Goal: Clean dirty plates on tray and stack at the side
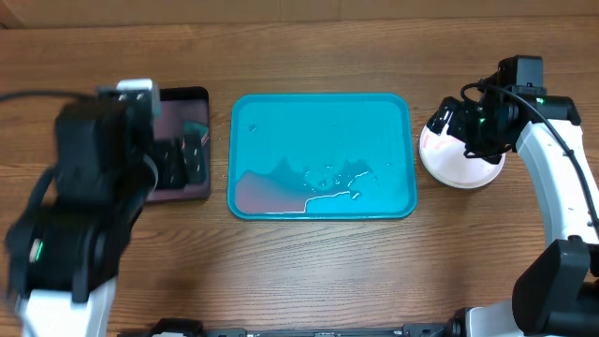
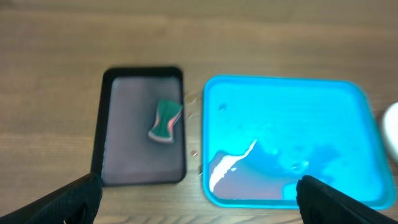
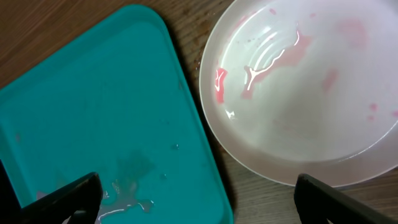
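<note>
The turquoise tray (image 1: 323, 154) lies mid-table and holds only pinkish water pooled toward its front. No plates lie on it. A white plate (image 1: 460, 159) with pink smears rests on the table just right of the tray. In the right wrist view this plate (image 3: 305, 87) fills the upper right, next to the tray (image 3: 106, 112). My right gripper (image 1: 456, 126) hovers above the plate's left part, open and holding nothing (image 3: 199, 199). My left gripper (image 2: 199, 202) is open and empty, up above the gap between the black tray and the turquoise tray (image 2: 292, 137).
A small black tray (image 2: 143, 124) sits left of the turquoise one, with a green sponge (image 2: 165, 120) lying in it. In the overhead view my left arm (image 1: 84, 197) covers much of the black tray (image 1: 187, 98). Bare wooden table surrounds everything.
</note>
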Controlling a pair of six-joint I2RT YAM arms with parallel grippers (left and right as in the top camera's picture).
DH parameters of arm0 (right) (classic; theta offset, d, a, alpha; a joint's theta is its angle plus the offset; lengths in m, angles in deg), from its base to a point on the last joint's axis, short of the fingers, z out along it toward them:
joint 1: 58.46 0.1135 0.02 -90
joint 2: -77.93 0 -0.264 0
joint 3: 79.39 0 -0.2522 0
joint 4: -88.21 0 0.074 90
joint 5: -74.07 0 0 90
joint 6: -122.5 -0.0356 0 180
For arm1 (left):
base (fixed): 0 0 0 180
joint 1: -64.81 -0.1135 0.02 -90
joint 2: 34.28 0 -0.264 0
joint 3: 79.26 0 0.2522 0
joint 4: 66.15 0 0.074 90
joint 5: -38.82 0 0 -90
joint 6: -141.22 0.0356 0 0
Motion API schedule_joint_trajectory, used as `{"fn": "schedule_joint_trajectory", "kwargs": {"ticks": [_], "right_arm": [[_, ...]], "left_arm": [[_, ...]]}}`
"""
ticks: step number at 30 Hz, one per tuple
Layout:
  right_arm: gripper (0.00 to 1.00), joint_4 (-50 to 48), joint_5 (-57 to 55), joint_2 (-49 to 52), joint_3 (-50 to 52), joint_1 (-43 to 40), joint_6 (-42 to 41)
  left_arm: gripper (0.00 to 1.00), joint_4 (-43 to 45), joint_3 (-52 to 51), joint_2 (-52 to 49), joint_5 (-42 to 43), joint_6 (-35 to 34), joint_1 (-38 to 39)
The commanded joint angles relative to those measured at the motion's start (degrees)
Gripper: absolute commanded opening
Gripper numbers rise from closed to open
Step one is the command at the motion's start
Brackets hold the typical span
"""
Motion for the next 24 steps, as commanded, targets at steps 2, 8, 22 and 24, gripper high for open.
{"fn": "schedule_joint_trajectory", "kwargs": {"ticks": [2,8,22,24], "right_arm": [[1.00,-2.5,-0.4,-1.4,-1.0,0.1,1.0],[1.00,-3.8,-0.4,-1.4,-1.0,0.1,0.6],[1.00,-3.6,-0.4,-1.4,-1.0,0.1,0.7],[1.00,-3.5,-0.4,-1.4,-1.0,0.1,0.7]], "left_arm": [[1.00,0.2,-3.7,12.9,2.8,-1.6,1.9],[1.00,5.0,-17.9,25.3,3.1,-1.6,2.0],[1.00,35.5,-53.2,29.0,15.5,-4.4,2.0],[1.00,38.1,-57.0,29.0,15.2,-4.3,2.0]]}}
